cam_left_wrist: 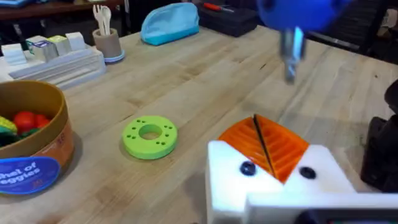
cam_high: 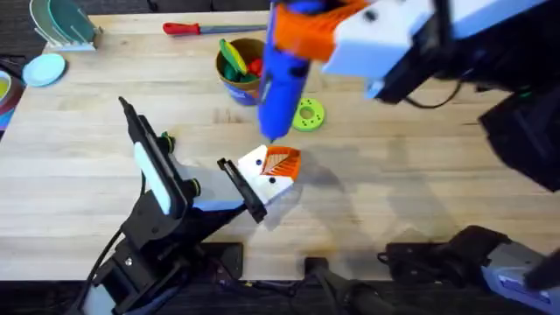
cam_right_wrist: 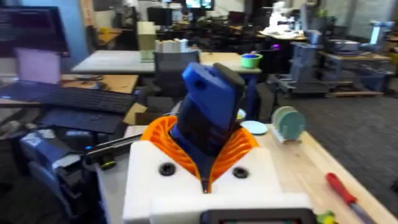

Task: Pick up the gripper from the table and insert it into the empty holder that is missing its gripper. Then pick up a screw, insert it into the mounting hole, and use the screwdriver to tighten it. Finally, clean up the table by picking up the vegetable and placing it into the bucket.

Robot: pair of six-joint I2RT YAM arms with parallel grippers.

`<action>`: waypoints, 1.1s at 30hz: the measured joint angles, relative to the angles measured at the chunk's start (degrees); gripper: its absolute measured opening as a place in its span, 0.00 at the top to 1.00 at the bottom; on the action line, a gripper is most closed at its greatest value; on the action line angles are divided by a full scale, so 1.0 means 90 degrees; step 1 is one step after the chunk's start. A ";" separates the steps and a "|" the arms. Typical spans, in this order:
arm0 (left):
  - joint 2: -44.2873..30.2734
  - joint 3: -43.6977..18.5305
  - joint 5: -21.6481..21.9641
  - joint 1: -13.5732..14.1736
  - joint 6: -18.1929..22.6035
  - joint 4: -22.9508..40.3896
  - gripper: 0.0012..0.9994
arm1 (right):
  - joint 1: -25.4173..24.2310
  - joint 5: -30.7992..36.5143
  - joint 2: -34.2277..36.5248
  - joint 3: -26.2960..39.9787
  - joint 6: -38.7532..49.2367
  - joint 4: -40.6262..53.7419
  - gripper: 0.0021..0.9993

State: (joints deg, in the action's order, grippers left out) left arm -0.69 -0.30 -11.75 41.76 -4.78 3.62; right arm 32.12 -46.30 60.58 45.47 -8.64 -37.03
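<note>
my right pincer (cam_high: 302,39), ribbed orange pads, clamps the thick blue screwdriver (cam_high: 282,83); my left pincer's state i cannot tell.

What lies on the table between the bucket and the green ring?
Overhead, the screwdriver held by the right pincer hangs between bucket and ring; the left wrist view shows bare wood there.

The gripper (cam_high: 273,169) is fitted into the holder (cam_high: 242,190) on my left arm. The screwdriver (cam_high: 282,83) is hanging above it, bit pointing down. The bucket (cam_high: 239,70) is standing nearer the far edge, the ring disc (cam_high: 308,115) lying just right of it.
</note>
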 joint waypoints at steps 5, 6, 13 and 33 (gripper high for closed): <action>0.0000 0.0000 0.0000 0.0000 0.0000 0.0000 1.00 | 0.0461 -0.0002 0.0295 0.0000 -0.0015 -0.0044 0.98; 0.0001 0.0000 0.0000 0.0000 0.0000 0.0000 1.00 | 0.0492 -0.0001 0.0344 0.0000 -0.0013 -0.0042 0.98; 0.0000 0.0000 0.0000 0.0000 0.0000 0.0000 1.00 | 0.0531 0.0005 0.0555 -0.0002 0.0353 -0.0044 0.98; 0.0000 0.0000 0.0000 0.0000 0.0000 0.0000 1.00 | 0.0594 0.0022 0.0881 -0.0002 0.0587 -0.0029 0.98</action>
State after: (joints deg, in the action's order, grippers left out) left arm -0.69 -0.30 -11.75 41.76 -4.78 3.62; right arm 37.47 -46.11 68.51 45.45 -3.36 -37.30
